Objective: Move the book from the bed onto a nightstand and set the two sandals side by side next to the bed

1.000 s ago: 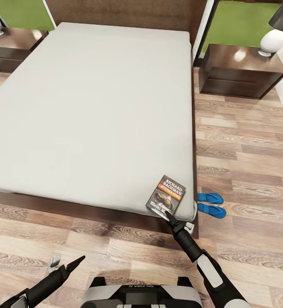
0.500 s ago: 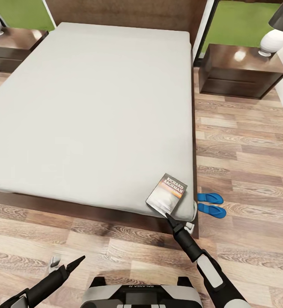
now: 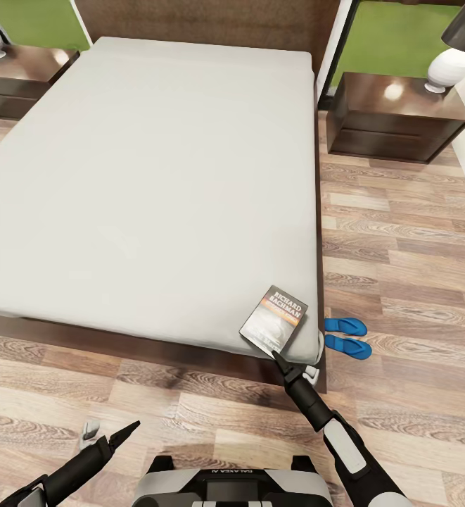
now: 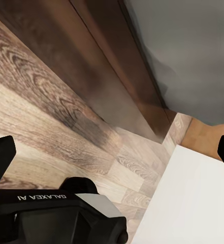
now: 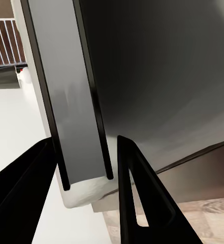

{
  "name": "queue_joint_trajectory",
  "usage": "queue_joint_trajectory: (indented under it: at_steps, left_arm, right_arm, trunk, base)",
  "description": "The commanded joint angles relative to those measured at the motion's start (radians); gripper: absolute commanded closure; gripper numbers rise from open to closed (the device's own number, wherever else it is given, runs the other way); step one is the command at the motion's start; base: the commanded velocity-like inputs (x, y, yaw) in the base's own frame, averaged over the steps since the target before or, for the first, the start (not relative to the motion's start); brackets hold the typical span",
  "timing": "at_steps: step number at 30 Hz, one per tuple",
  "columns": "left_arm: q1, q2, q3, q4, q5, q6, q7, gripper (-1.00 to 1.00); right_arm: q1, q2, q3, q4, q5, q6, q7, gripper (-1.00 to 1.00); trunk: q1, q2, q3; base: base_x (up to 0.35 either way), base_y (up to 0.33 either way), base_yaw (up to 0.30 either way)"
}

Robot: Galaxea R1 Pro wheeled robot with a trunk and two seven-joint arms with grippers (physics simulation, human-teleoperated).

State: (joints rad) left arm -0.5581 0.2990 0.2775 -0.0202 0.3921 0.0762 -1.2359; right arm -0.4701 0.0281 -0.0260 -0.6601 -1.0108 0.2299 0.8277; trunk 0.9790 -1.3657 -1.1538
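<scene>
Thick dark-grey hardcover book (image 3: 275, 318): some weight, stiff, slick; take by near edge. Right gripper (image 3: 277, 355) fingers straddle that edge, closure unclear. Left gripper (image 3: 119, 433) fingers apart, empty.

The right gripper (image 5: 86, 168) has its two dark fingers (image 5: 137, 203) either side of the book (image 5: 73, 101) edge, over the bed (image 5: 157, 76) corner

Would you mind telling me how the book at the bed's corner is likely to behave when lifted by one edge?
The book looks thick, so it will probably have some weight and keep its shape. With the right gripper at just one edge, it could tilt or swing.
</scene>
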Motion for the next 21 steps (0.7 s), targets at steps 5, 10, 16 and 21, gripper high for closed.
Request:
queue_joint_trajectory:
  at_steps: [5,10,16,21]
  left_arm:
    - [0.000,0.000,0.008,0.000,-0.005,0.008,-0.002,-1.00]
    - [0.000,0.000,0.008,0.000,-0.005,0.008,-0.002,-1.00]
    - [0.000,0.000,0.007,0.000,-0.005,0.008,-0.002,-1.00]
    - [0.000,0.000,0.007,0.000,-0.005,0.008,-0.002,-1.00]
  right_arm:
    - [0.000,0.001,-0.003,0.000,-0.008,0.011,0.002,1.00]
    - [-0.001,0.001,-0.003,0.000,-0.007,0.011,0.002,1.00]
    - [-0.001,0.000,-0.002,0.000,-0.008,0.011,0.003,1.00]
    - [0.000,0.001,-0.003,0.000,-0.008,0.011,0.003,1.00]
  trunk:
    - [-0.015,0.028,0.012]
    - [-0.034,0.063,0.028]
    - [-0.057,0.105,0.047]
    - [-0.077,0.140,0.062]
  base:
    - [0.000,0.000,0.000]
    - [0.000,0.000,0.000]
    - [0.000,0.000,0.000]
    - [0.000,0.000,0.000]
